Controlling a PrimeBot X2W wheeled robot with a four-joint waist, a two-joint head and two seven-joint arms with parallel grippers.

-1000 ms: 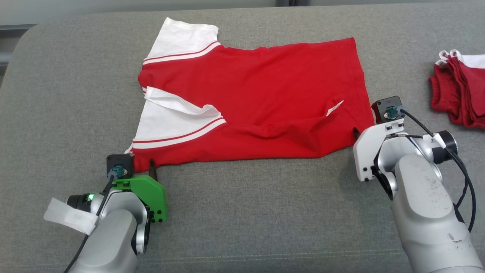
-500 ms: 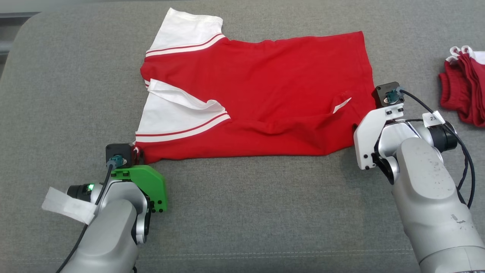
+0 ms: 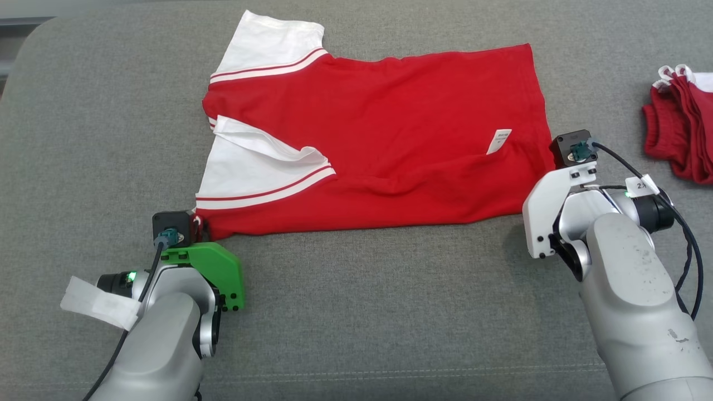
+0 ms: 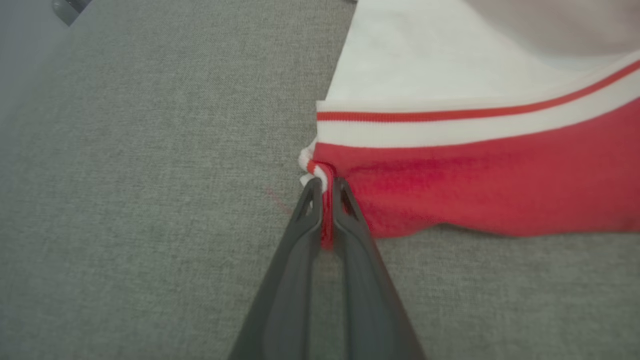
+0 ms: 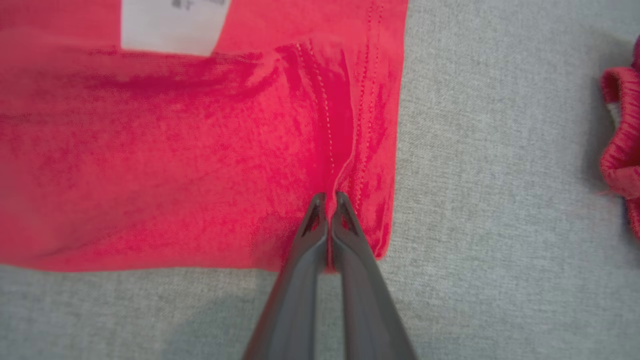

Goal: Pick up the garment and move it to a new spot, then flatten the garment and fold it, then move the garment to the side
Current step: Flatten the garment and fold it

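Item: red garment [image 3: 390,139] with white sleeves, spread nearly flat on the grey cushion [image 3: 356,312], one sleeve rumpled. My left claw [image 4: 326,187] is closed tight on the near sleeve-side corner. My right claw [image 5: 328,200] is pinched shut on the near hem corner, a thin fold between its fingers. Off the right claw's outer side, well apart: a pile of red clothes [image 3: 679,128]. Risk, as I judge it: both bites are shallow, so an uneven lift could slip a corner free and bunch the cloth.
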